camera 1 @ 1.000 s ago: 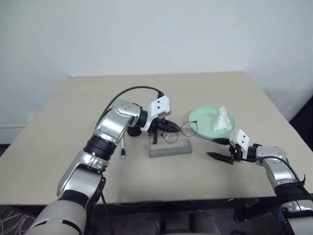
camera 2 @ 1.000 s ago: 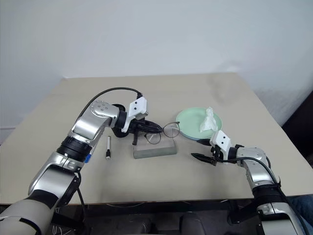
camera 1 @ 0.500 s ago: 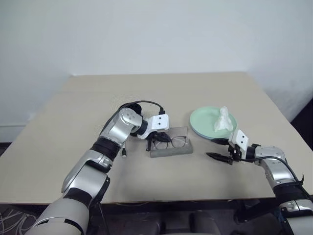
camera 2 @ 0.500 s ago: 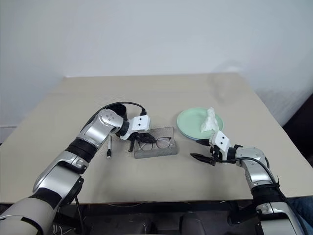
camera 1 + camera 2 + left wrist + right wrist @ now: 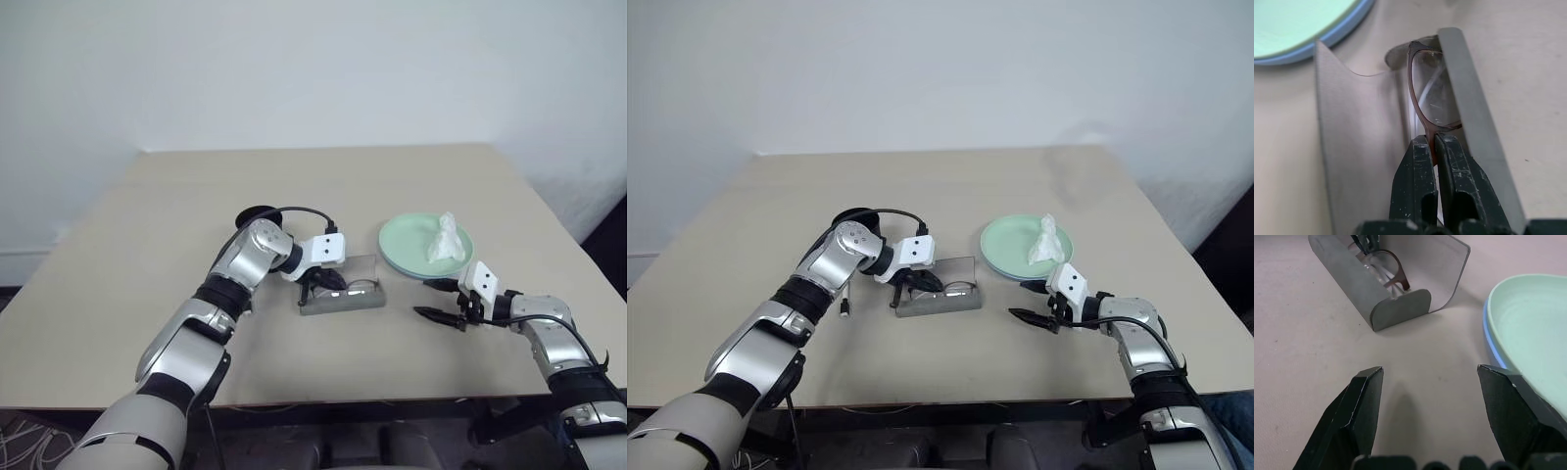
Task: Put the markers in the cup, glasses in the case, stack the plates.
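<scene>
The grey case (image 5: pixel 345 300) lies open mid-table with its lid (image 5: pixel 1356 147) standing up. My left gripper (image 5: pixel 1430 139) is shut on the bridge of the thin-framed glasses (image 5: pixel 1426 93), which sit down inside the case's trough (image 5: pixel 1385 265). The mint green plate lies on the light blue one (image 5: pixel 394 243), right of the case. My right gripper (image 5: pixel 424 297) hovers open and empty just in front of the plates (image 5: pixel 1520 328). The black cup (image 5: pixel 257 212) peeks out behind my left forearm, mostly hidden. One marker's end (image 5: pixel 844 309) shows beside that arm.
A crumpled white tissue (image 5: pixel 443 238) lies on the green plate. A black cable loops over my left wrist. The table's front edge runs close below both arms, and bare tabletop stretches behind the case.
My left gripper has come down with the glasses from above the case into its trough. The right arm has not moved.
</scene>
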Motion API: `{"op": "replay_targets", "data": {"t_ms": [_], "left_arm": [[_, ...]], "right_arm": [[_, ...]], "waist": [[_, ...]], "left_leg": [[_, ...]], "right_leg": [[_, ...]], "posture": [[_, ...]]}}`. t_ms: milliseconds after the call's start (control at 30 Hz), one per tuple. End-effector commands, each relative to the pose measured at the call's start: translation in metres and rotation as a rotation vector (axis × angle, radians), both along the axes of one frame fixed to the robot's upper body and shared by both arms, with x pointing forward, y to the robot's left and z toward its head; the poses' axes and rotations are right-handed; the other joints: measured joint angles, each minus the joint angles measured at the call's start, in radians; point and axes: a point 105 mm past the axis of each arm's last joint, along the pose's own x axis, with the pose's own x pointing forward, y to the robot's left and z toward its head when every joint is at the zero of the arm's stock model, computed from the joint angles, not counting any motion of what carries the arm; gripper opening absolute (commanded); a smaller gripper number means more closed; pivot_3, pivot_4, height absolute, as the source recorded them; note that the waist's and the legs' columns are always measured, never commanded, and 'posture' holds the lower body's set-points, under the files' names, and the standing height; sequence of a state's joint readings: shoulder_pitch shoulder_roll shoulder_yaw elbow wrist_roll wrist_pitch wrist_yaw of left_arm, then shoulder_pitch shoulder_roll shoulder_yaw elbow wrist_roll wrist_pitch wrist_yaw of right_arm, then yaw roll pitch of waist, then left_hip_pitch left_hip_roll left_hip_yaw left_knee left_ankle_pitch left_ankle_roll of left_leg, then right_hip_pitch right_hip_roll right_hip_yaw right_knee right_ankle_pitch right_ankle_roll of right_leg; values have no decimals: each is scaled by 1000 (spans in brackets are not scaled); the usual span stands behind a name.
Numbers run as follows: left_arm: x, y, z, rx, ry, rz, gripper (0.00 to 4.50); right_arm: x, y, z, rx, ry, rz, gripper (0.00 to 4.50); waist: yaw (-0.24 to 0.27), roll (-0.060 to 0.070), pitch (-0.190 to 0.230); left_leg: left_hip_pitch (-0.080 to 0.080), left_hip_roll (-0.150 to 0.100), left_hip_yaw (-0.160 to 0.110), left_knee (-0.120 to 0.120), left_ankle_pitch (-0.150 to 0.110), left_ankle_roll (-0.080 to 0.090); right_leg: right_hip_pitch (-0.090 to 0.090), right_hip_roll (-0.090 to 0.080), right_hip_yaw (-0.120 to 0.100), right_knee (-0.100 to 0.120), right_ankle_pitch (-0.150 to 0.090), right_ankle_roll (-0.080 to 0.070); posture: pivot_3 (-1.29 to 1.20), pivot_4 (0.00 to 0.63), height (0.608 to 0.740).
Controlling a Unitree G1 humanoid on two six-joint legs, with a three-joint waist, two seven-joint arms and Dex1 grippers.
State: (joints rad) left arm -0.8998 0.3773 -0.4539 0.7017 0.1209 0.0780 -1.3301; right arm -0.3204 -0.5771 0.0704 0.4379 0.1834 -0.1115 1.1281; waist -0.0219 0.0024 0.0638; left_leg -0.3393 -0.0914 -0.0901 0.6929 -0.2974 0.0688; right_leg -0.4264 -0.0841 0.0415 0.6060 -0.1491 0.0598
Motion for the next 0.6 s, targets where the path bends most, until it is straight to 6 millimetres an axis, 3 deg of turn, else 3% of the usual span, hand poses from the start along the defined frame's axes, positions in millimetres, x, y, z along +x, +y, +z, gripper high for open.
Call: {"op": "replay_targets", "data": {"t_ms": [33,333,600], "left_arm": [[-2,1,9,-12,-6,-21,78],[-4,-1,6,-21,7,-11,78],[4,-1,5,-19,-42,28,2686]], "right_arm": [[5,2,14,3,-54,8,3326],[1,7,20,47,-31,45,3326],[-3,11,29,95,-13,73,3326]], "waist": [[0,0,0],[0,0,0],[1,0,0]], "left_leg": [[0,0,0,0,0,0],[0,0,0,0,0,0],[0,0,0,0,0,0]], "right_leg": [[0,0,0,0,0,0],[0,0,0,0,0,0],[0,0,0,0,0,0]], "posture": [[0,0,740],[0,0,740],[0,0,740]]}}
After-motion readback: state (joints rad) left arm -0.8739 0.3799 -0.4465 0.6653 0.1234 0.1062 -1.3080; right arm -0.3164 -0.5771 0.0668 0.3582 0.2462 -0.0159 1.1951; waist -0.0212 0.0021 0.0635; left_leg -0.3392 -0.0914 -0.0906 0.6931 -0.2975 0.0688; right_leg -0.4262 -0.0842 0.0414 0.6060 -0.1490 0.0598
